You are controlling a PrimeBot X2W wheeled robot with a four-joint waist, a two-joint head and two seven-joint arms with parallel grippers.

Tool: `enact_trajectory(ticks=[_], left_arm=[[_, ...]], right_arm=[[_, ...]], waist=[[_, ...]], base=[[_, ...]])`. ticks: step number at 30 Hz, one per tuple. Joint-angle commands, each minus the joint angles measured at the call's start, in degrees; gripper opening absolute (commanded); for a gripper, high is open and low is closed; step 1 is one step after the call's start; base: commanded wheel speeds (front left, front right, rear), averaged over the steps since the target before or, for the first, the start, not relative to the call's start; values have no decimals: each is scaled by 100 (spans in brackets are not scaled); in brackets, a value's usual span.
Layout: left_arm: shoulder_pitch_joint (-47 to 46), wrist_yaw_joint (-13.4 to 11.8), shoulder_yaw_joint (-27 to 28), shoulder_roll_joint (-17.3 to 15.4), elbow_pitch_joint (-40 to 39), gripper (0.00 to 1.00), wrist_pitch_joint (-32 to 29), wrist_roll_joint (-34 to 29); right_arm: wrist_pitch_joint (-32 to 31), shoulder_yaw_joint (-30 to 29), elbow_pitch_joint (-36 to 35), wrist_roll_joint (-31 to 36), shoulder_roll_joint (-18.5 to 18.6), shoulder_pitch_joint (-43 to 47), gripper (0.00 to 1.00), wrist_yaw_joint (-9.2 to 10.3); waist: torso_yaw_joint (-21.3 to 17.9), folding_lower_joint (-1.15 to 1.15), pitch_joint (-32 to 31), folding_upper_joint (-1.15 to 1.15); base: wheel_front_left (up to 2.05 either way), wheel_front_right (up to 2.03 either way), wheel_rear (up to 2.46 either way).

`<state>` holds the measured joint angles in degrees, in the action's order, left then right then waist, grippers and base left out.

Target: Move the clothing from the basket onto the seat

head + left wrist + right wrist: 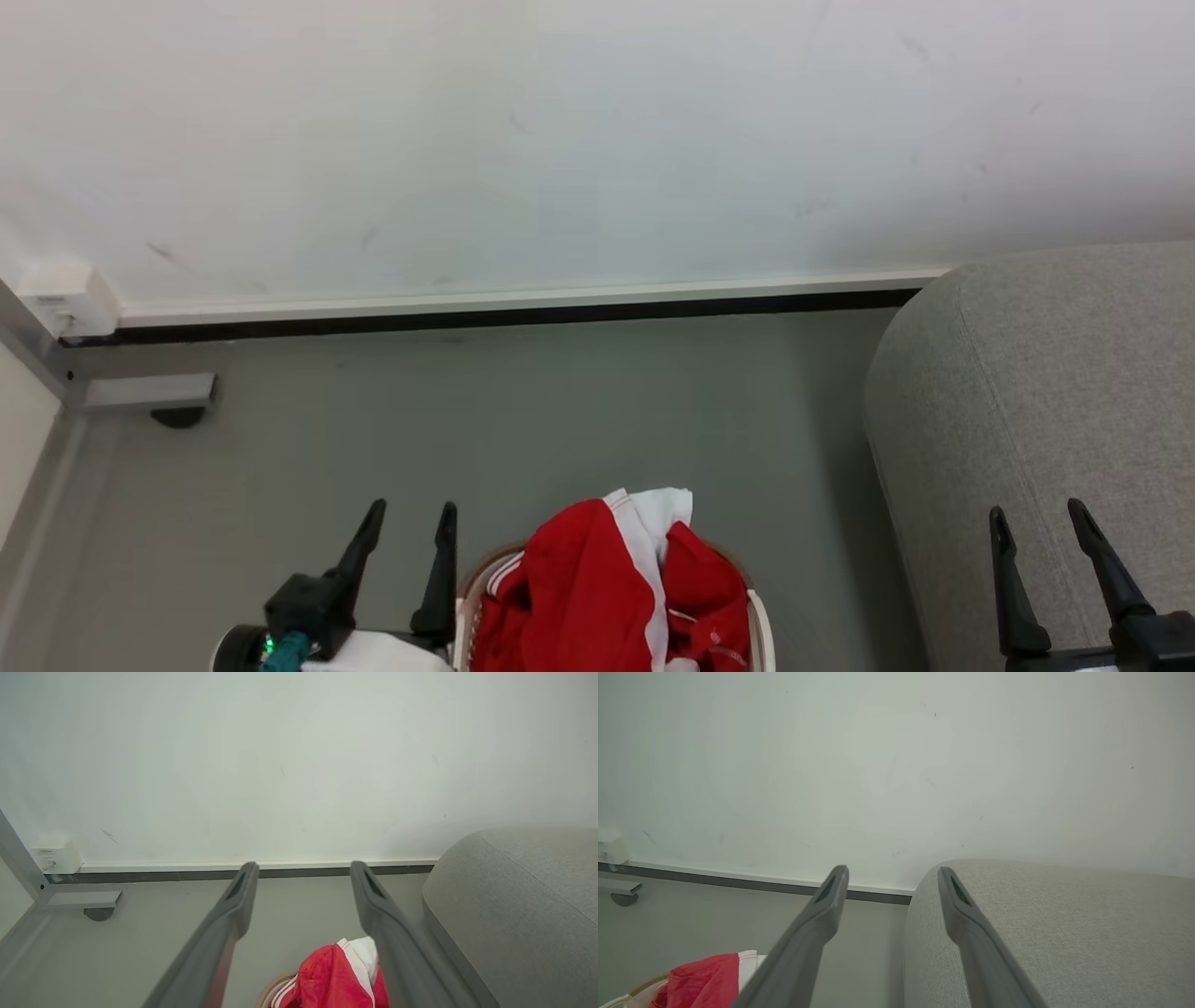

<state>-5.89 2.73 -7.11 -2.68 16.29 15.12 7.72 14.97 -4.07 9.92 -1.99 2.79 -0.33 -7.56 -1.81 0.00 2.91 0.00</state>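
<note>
A pale, scuffed wall [560, 140] with a white skirting strip [523, 301] closes off the grey floor [523, 420] ahead of me. The basket [761, 630] stands on the floor well back from the wall edge, between my two arms. The clothing [588, 588] is heaped inside it, red with white panels and thin stripes, rising above the rim. The seat [1055, 373] takes up the floor's right side, with its rounded end near the basket but apart from it. My left gripper [411, 509] hangs just left of the basket, fingers spread and holding nothing. My right gripper [1036, 509] hovers above the seat's rounded edge, likewise spread and empty. At the floor's far left corner I see a small white box [65, 297] on the wall, beside a grey frame foot [145, 390].
</note>
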Motion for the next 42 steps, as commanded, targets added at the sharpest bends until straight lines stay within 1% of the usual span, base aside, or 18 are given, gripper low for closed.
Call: enact_trajectory(ticks=[1, 4, 9, 15, 22, 28, 32, 36, 42], left_arm=[[-91, 17, -34, -36, 27, 100, 6, 15], [-307, 98, -230, -36, 172, 100, 6, 19], [-757, 251, -737, -37, 705, 100, 5, 68], [-1405, 326, -1397, -38, 1491, 100, 5, 147], [-2271, 390, -1900, -40, 2485, 100, -267, 254], [-2986, 328, -2013, -70, 3348, 100, -570, 120], [-3368, 310, -2025, -136, 3801, 100, -667, 98], [-3719, 314, -2076, -202, 4197, 100, -710, 57], [-4212, 233, -2162, -306, 4644, 100, -716, -35]], right_arm=[[19, -3, -31, -16, 4, -66, 100, 14], [19, 13, -82, -37, 5, -242, 100, 14], [19, 69, -154, -85, 4, -600, 100, 14], [19, 222, -238, -175, 5, -1129, 100, 14], [18, 348, -419, -330, 4, -1757, 100, 14], [18, 448, -614, -519, 2, -2219, 100, 14], [18, 490, -743, -648, 4, -2453, 100, 14], [18, 509, -869, -731, 3, -2648, 100, 14], [18, 450, -1110, -854, 3, -2896, 100, 14]], waist=[[-55, 0, 138, 0], [-129, 0, 395, 0], [-285, 0, 900, 0], [-545, 0, 1624, 0], [-840, 0, 2573, 0], [-1045, 0, 3344, 0], [-1151, 0, 3784, 0], [-1235, 0, 4172, 0], [-1301, 0, 4702, 0]], base=[[0, 0, 0], [0, 0, 0], [0, 0, 0], [0, 0, 0], [0, 0, 0], [0, 0, 0], [0, 0, 0], [0, 0, 0], [0, 0, 0]])
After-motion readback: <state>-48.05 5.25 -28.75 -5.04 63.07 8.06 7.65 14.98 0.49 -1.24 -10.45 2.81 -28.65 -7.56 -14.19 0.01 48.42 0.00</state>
